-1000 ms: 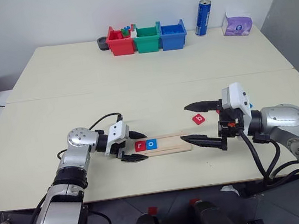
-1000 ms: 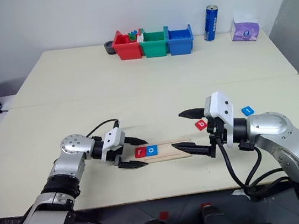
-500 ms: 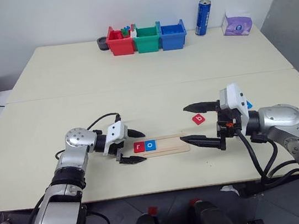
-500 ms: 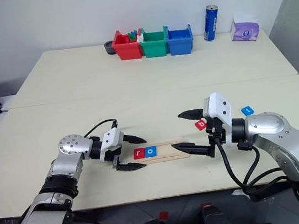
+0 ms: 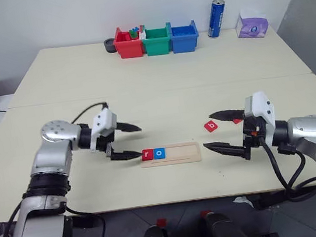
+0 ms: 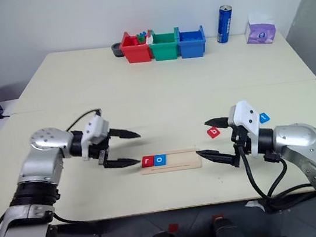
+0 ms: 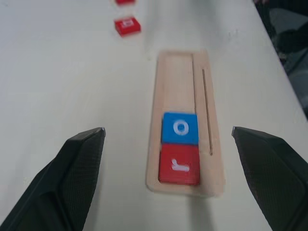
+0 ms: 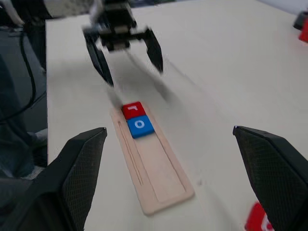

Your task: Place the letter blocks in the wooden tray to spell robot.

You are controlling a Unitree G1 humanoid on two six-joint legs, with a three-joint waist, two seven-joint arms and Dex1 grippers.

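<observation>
I have lifted my left fingers (image 5: 127, 140) wide and empty off the tray (image 5: 177, 153), leaving the r (image 5: 147, 154) and o (image 5: 159, 152) seated at its end nearest them, so the b (image 5: 210, 126) beside my wide, empty right fingers (image 5: 224, 131) should go next.

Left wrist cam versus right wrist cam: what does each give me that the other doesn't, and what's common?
Left wrist view adds: the edge of a second red block on the table, past the loose red block.
Right wrist view adds: the left gripper seen from the front, fingers open, above the table off the tray's filled end.
Shared: the wooden tray with the red r block and blue o block touching at one end, the rest of its groove bare, and the loose red block near the tray's other end.
</observation>
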